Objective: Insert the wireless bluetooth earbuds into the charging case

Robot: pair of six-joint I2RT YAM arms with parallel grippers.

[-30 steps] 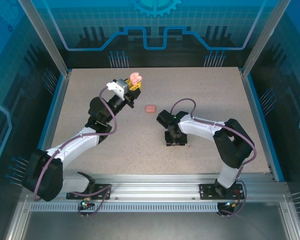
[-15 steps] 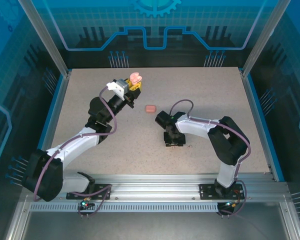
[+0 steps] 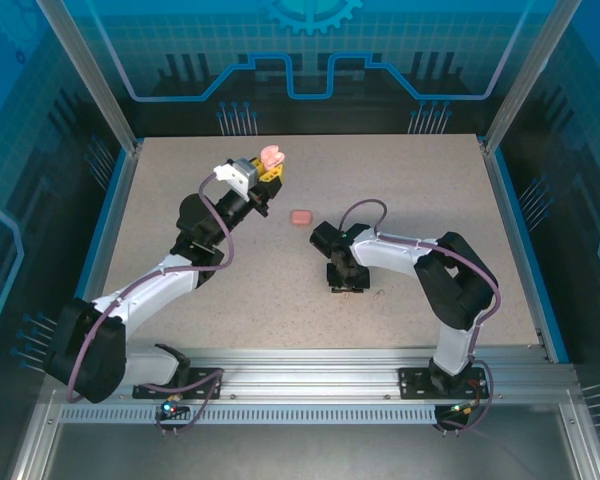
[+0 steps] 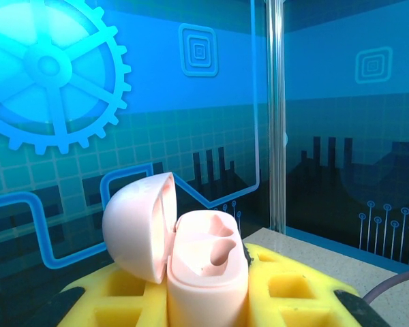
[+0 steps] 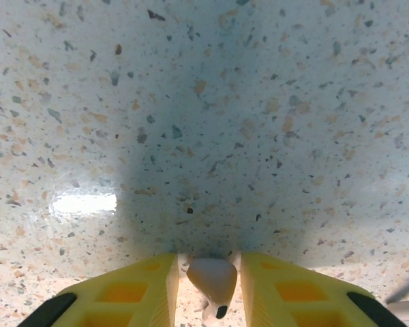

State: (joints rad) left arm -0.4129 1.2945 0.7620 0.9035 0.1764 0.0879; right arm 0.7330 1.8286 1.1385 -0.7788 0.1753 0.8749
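We see the left gripper (image 3: 269, 170) raised above the speckled beige table top (image 3: 420, 200), its jaws clamped narrow on the small glossy salmon-pink plastic charging case (image 4: 208, 272). The case stands upright between the yellow fingers (image 4: 286, 300), its lower body sunk between them and its top rising clear. Its rounded lid (image 4: 138, 228) is swung open and hangs to the left of the body, hinged along that side. Inside the body we make out two lobed hollows, and we see nothing sitting in them.

The right gripper (image 3: 347, 284) points straight down, close to the table. In its wrist view, a tiny pale pink earbud (image 5: 213, 281) sits between its two yellow fingers (image 5: 146, 293), with a dark spot at its nearer end. The jaws stand narrow about it. The finger on the right of that view looks to be touching it, while a thin pale line shows on the other side, so we cannot tell whether it is truly gripped.

A small salmon-pink block with rounded corners lies on the table, beyond the right gripper and to its left, and nearer the arm bases than the left gripper, apart from both.
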